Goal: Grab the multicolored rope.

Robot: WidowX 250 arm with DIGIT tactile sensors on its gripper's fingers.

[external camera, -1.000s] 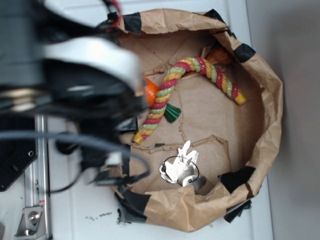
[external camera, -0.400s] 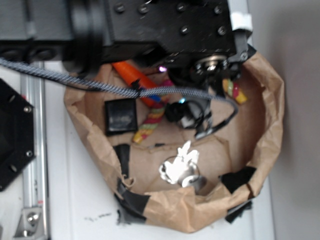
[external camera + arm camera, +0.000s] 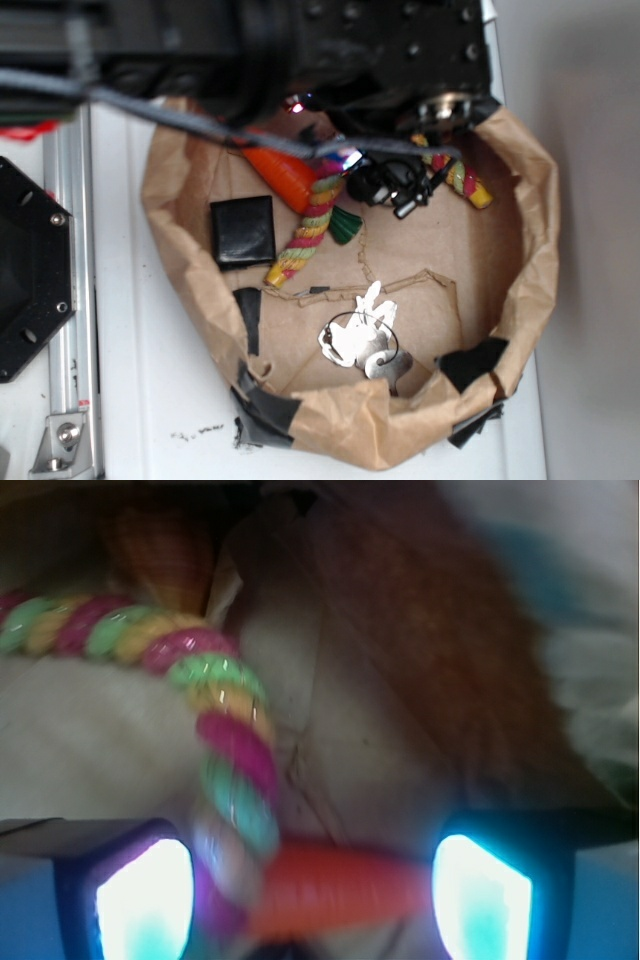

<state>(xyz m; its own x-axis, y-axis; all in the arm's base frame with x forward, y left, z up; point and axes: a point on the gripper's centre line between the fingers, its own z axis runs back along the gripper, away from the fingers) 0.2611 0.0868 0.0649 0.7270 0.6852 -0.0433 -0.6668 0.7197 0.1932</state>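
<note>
1. Brown paper forms the crumpled basin [image 3: 535, 230] that holds everything; black tape patches sit on its rim, and a black square [image 3: 243, 231] lies on its floor, out to one side of the gripper.
2. Black arm hardware fills the top of the exterior view. Compared with 0.4 s ago it sits higher in the picture, so more of the basin floor shows.
3. The gripper [image 3: 312, 895] shows in the wrist view as two glowing pads [image 3: 148, 898], one at each lower corner, set wide apart. In the exterior view the fingers are hidden under the arm and cables.
4. The multicolored rope [image 3: 225, 730] runs in from the far left of the wrist view, bends, and comes down toward the gap between the pads, nearer the left pad. The lowest stretch is blurred, so I cannot tell whether it touches the pad.
5. In the exterior view the multicolored rope [image 3: 308, 228] pokes out below the arm, its yellow end on the basin floor, and its other yellow end shows on the far side of the gripper. The middle is covered. Both ends lie where they lay a second ago.
6. The orange carrot [image 3: 335, 885] lies across the gap between the pads, under the rope. Its green top [image 3: 346, 225] shows beside the rope.
7. A bunch of keys [image 3: 362, 340] lies on the basin floor, well apart from the gripper, unmoved.
</note>
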